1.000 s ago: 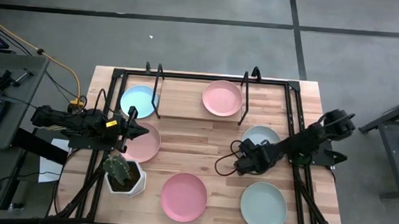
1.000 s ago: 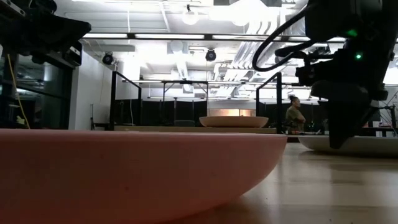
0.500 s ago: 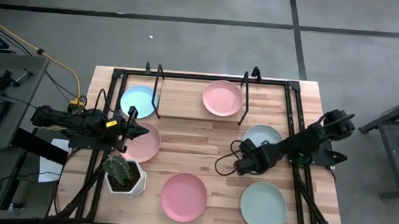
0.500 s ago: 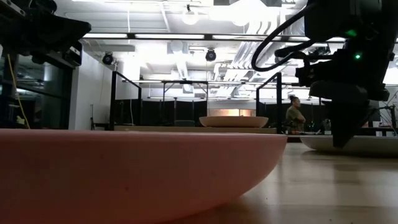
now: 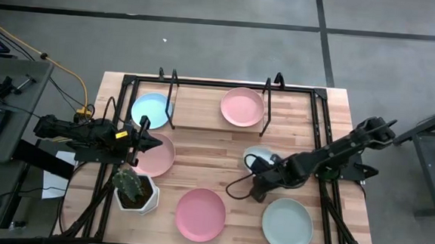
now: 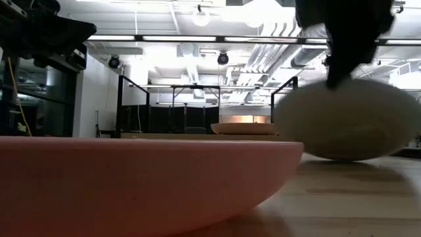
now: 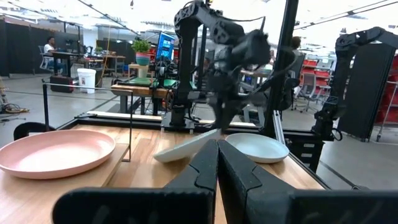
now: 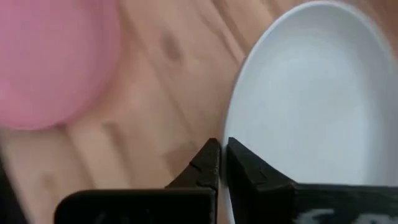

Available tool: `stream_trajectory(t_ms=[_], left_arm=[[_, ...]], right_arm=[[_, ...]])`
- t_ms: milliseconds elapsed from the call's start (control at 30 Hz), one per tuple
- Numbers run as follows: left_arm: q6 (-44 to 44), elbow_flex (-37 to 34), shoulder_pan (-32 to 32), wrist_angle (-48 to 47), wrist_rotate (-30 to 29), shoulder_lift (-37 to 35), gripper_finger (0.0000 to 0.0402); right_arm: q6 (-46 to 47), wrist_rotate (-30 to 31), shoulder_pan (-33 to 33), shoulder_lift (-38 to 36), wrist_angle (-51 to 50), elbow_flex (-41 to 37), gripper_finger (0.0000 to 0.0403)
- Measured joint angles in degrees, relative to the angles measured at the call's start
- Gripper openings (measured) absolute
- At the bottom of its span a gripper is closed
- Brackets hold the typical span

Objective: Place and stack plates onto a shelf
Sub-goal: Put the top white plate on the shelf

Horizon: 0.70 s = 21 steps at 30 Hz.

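Note:
A pale mint plate (image 5: 258, 155) stands tipped up at the table's middle right, with my right gripper (image 5: 264, 168) shut on its rim. The low view shows its underside (image 6: 348, 122). My left gripper (image 5: 158, 142) hovers shut and empty over a pink plate (image 5: 155, 156) at the left. On the wood shelf (image 5: 203, 112) at the back lies a pink plate; a light blue plate (image 5: 152, 109) lies on the table left of the shelf. Another pink plate (image 5: 200, 214) and a mint plate (image 5: 287, 225) lie flat near the front edge. My right gripper pinches the mint plate's rim (image 8: 239, 118) between its two fingers, one on the inner face and one on the underside. It comes slanting down from the table's right. The plate is tilted, the held side up and its opposite edge (image 7: 160, 155) low at the tabletop; whether that edge touches, I cannot tell.
A white pot with a cactus (image 5: 134, 189) stands at the front left, close to my left arm. A black tube frame (image 5: 321, 94) runs round the table's edges. The shelf's black brackets (image 5: 267, 102) rise at both ends. Bare wood lies at the table's middle (image 5: 207, 163).
My right gripper has gone toward the table's left edge and a little up, taking the mint plate with it. The plate lay flat before. Now it has shifted left and tipped up on edge, the held side raised.

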Motion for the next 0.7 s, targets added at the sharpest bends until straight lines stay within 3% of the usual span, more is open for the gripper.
stream_trajectory(t_ms=[433, 700], left_arm=[[0.0, 0.0, 0.0, 0.0, 0.0, 0.0, 0.0], [0.0, 0.0, 0.0, 0.0, 0.0, 0.0, 0.0]], right_arm=[[-12.7, 5.5, -1.1, 0.0, 13.6, 3.9, 0.0], [-32.6, 3.7, -6.5, 0.0, 32.4, 3.9, 0.0]])
